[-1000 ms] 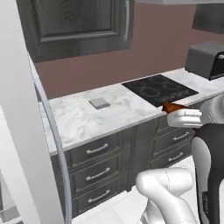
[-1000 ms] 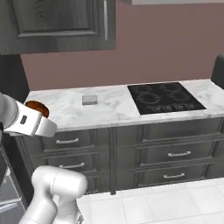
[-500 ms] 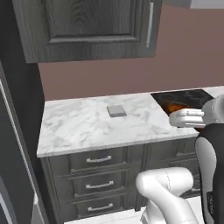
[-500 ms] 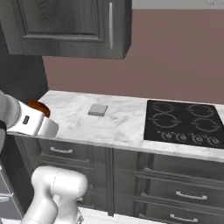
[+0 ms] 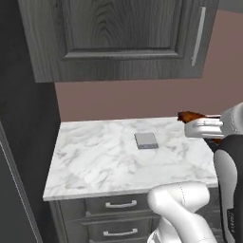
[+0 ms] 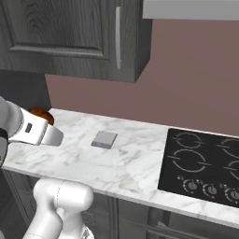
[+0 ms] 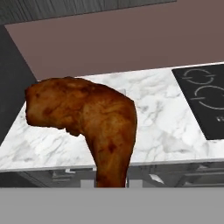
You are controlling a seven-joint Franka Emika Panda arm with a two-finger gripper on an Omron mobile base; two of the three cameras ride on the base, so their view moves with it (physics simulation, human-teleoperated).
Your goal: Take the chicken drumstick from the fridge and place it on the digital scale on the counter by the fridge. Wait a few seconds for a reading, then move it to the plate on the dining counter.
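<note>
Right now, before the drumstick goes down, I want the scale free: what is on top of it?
Nothing rests on the digital scale; its grey top is bare on the marble counter. The chicken drumstick is off to its side, in the gripper.

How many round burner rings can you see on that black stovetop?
4 rings on the stovetop: two at the back, two in front, above the knobs. The frame's right edge crops them; more may be hidden.

so the drumstick (image 5: 191, 116) sits in the arm's grip at the right, above the marble table (image 5: 95, 163), scale (image 5: 146, 140) mid-table.
</note>
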